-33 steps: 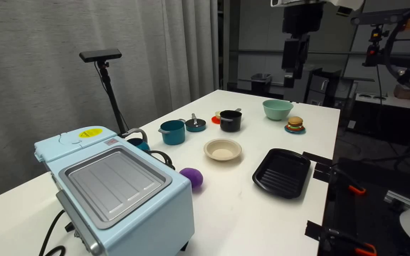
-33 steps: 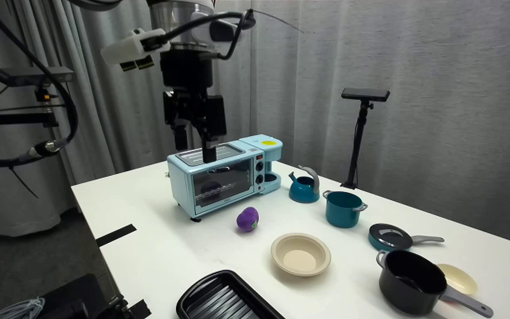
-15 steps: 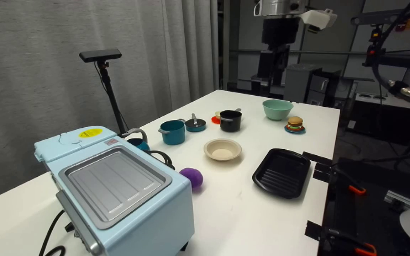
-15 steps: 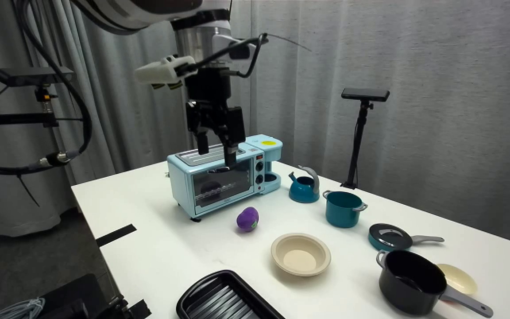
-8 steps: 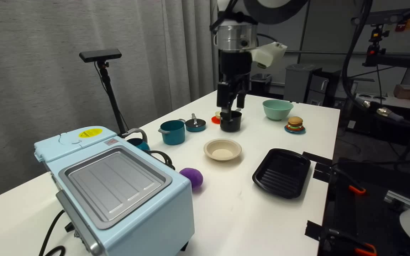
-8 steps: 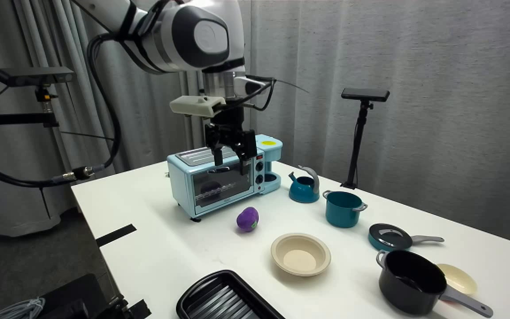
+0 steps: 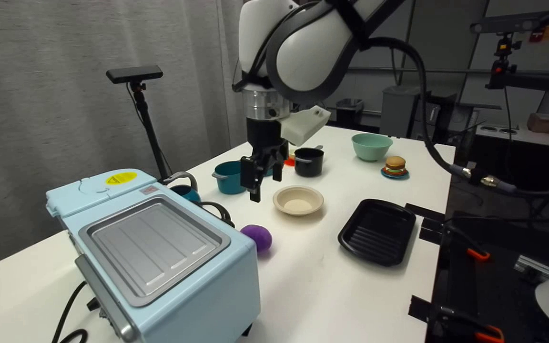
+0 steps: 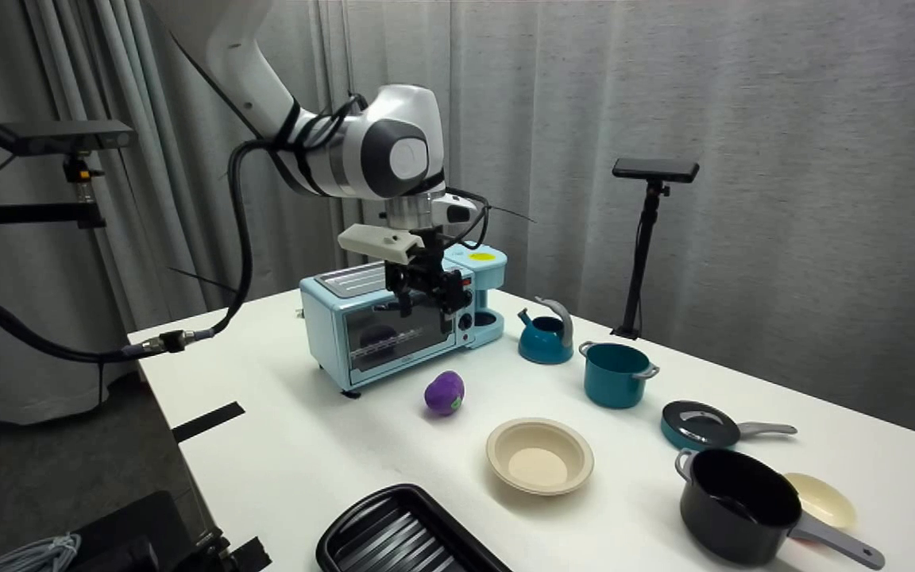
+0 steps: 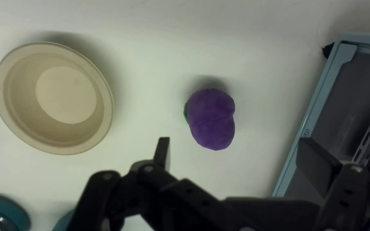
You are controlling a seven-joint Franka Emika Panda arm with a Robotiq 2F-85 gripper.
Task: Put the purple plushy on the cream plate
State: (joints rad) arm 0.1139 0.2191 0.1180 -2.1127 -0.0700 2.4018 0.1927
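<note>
We see one desk (image 8: 291, 445), with one arm (image 8: 354, 159) over it. On the desk we count one oven (image 8: 394, 330), one tray (image 7: 378, 233), one bowl (image 7: 371, 148), one black pot (image 8: 723, 524), one teal pot (image 8: 613, 383) and one cream plate (image 8: 538, 467). One pan (image 8: 700, 427) lies between the black pot and the teal pot, one kettle (image 8: 543, 343) between the oven and the teal pot, and one burger (image 7: 395, 166) near the bowl. We find the one plushy (image 9: 211, 118) on the desk between the oven and the cream plate, apart from both. Our two fingers (image 9: 162, 150) hang above the desk, spread wide apart; in the wrist view the plushy shows just ahead of the gap between them.
</note>
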